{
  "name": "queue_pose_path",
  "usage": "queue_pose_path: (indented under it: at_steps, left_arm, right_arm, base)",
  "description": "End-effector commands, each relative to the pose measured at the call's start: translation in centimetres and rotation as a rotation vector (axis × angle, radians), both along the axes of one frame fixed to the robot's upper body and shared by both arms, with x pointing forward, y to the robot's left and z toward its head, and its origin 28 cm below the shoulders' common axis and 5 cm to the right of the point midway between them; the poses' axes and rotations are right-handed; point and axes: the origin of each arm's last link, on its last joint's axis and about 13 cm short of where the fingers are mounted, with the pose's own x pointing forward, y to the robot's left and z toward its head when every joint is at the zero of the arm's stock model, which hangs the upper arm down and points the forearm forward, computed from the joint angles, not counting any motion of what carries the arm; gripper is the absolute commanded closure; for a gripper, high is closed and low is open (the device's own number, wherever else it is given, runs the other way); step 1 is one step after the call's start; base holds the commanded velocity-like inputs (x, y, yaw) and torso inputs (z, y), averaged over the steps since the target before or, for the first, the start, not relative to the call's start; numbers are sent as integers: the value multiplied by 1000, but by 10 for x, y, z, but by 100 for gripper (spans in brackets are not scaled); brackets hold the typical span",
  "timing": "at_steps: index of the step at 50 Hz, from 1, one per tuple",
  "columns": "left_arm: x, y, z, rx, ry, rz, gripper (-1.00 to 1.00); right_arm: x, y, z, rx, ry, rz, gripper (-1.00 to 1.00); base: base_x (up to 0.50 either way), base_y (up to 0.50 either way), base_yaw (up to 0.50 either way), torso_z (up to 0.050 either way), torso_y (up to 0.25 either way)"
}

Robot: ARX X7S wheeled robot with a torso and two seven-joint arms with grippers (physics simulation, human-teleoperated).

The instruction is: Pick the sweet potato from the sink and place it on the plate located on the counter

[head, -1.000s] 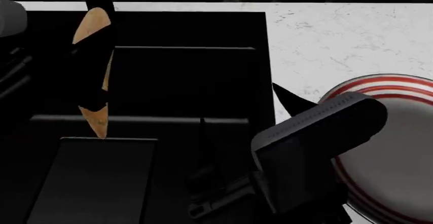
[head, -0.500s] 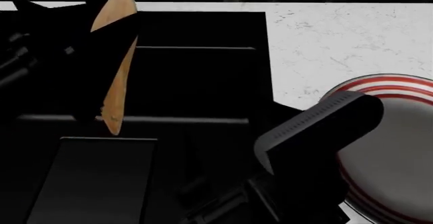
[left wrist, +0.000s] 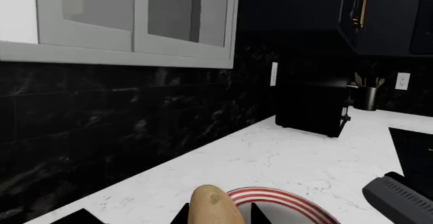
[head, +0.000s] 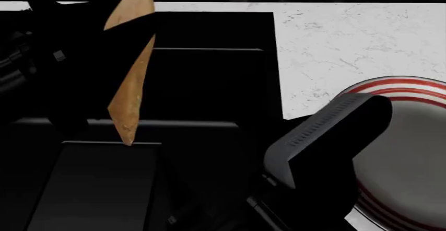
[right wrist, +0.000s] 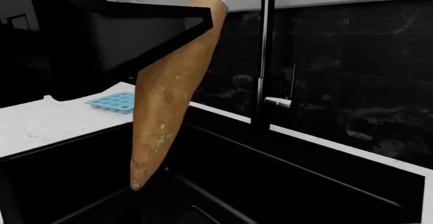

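The sweet potato (head: 132,69) hangs almost upright above the black sink (head: 209,74), lifted off its bottom, with my left gripper (head: 115,58) shut on its middle. In the left wrist view its tan tip (left wrist: 213,206) stands between my dark fingertips (left wrist: 180,217), with the striped plate (left wrist: 287,201) just beyond it on the white counter (left wrist: 271,158). The right wrist view shows the tuber (right wrist: 169,97) dangling over the basin. The plate (head: 408,142) lies on the counter (head: 348,43) right of the sink, partly under my right arm (head: 327,142). The right gripper's jaws are lost in the dark.
A black faucet (right wrist: 264,57) rises behind the sink. A blue ice tray (right wrist: 115,101) lies on the counter beside the basin. A black toaster (left wrist: 315,107) stands against the dark backsplash, past the plate. White wall cabinets (left wrist: 135,21) hang above.
My left gripper has carried the sweet potato to the right and higher over the sink. My right arm has drawn slightly back and down.
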Motion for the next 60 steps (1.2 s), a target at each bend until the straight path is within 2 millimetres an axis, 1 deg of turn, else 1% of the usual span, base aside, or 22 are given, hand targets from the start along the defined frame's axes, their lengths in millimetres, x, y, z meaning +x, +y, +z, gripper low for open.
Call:
queue_pose_path:
  at_steps: [1, 3, 6, 7, 10, 11, 12, 14, 16, 19, 27, 41, 46, 54, 56, 60]
  left_arm:
    - [-2, -2, 7, -16, -9, -41, 100]
    - [-1, -3, 2, -16, -8, -45, 100]
    - [-2, -4, 8, -15, -8, -48, 100]
    - [-2, -4, 2, -14, -8, -51, 100]
    - [-2, -4, 1, -16, -4, -58, 100]
    - [-3, -4, 7, -17, -3, -62, 100]
    - [-3, -4, 3, -16, -3, -62, 100]
    - [-4, -6, 2, -13, -3, -69, 100]
    - [-6, -6, 7, -13, -5, -73, 100]
    - [-7, -6, 7, -13, -4, -78, 100]
    - [-10, -12, 3, -10, -2, -117, 100]
    - [-10, -21, -7, 11, 22, -173, 100]
    - [-9, -23, -8, 8, 30, -189, 100]
    - [-15, -25, -7, 8, 24, -209, 100]
    - [-17, -26, -13, 6, 24, -219, 100]
    - [-21, -27, -14, 5, 23, -235, 100]
  right_arm:
    - [-7, 3, 4, 26, 16, 106, -100]
    - [-7, 4, 4, 30, 18, 117, -100]
    - [-7, 4, 4, 33, 21, 133, -100]
    - [-7, 5, 4, 37, 25, 145, -100]
    - [-6, 5, 4, 41, 27, 153, -100]
    - [-6, 5, 4, 40, 25, 153, -100]
    - [-6, 6, 4, 40, 25, 156, -100]
    - [-5, 7, 5, 46, 26, 170, -100]
    - [-4, 7, 5, 49, 26, 175, -100]
    - [-4, 8, 5, 57, 30, 196, -100]
    - [-3, 10, 6, 72, 33, 231, -100]
    - [-5, 11, 9, 81, 32, 264, -100]
    - [-5, 12, 10, 80, 31, 274, -100]
    - [0, 13, 9, 76, 37, 267, -100]
    - [0, 13, 9, 74, 37, 268, -100]
    - [1, 14, 9, 71, 36, 272, -100]
  base:
    - [0, 0, 0, 0, 0]
    - [0, 0, 0, 0, 0]
    - [0, 0, 0, 0, 0]
    - [0, 0, 0, 0, 0]
    - [0, 0, 0, 0, 0]
    - [0, 0, 0, 0, 0]
    - [0, 0, 0, 0, 0]
    - [0, 0, 0, 0, 5]
    - [0, 0, 0, 0, 0]
    - [0, 0, 0, 0, 0]
    - [0, 0, 0, 0, 1]
    - [0, 0, 0, 0, 1]
    - [0, 0, 0, 0, 0]
    - [0, 0, 0, 0, 1]
    - [0, 0, 0, 0, 0]
    - [0, 0, 0, 0, 0]
